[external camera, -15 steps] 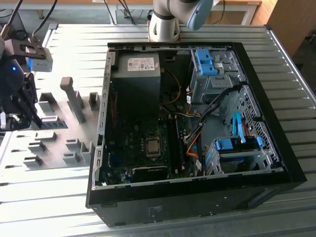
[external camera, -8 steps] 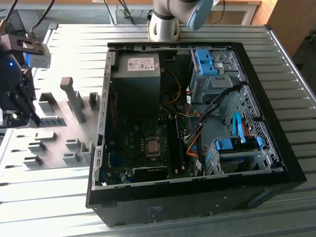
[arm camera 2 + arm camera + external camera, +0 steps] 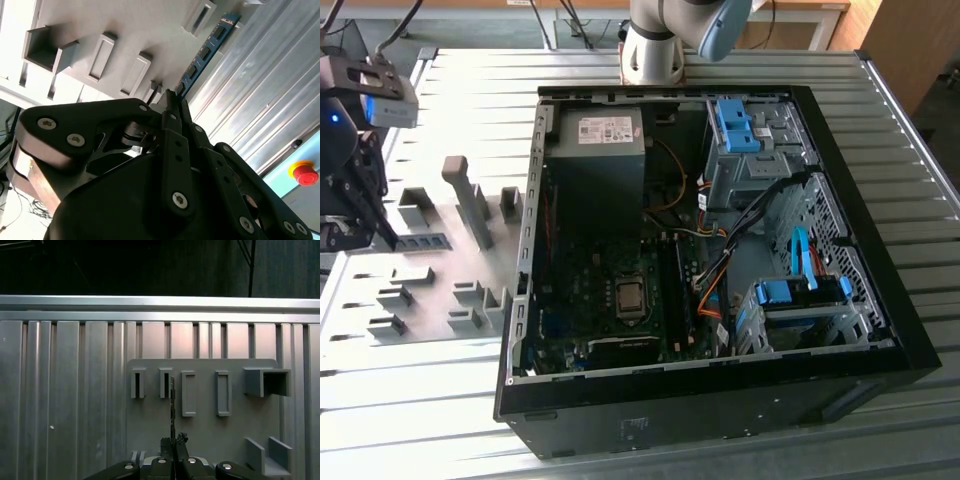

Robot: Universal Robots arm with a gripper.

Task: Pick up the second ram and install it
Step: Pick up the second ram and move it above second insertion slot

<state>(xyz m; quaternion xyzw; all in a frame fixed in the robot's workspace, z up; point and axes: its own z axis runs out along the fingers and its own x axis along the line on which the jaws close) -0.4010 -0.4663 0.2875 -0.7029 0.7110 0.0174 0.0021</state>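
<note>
At the exterior view's left, my gripper [image 3: 382, 230] hangs over the grey holder plate [image 3: 470, 270]. The second ram [image 3: 420, 242] shows there as a short row of dark chips just beside the fingertips. In the second wrist view the ram [image 3: 205, 50] is a thin blue stick with dark chips, and it runs out from the gripper [image 3: 172, 97]. The first wrist view has the ram [image 3: 172, 402] edge-on, rising from the gripper [image 3: 173, 441] between two holder slots. The fingers are shut on its near end.
The open black computer case [image 3: 880, 340] lies at the exterior view's right, with the motherboard [image 3: 620, 300], its dark memory slots [image 3: 672, 290], cables and blue drive clips [image 3: 790, 295] inside. Grey blocks [image 3: 470, 200] stand up from the holder plate. A red button [image 3: 305, 172] sits off the table.
</note>
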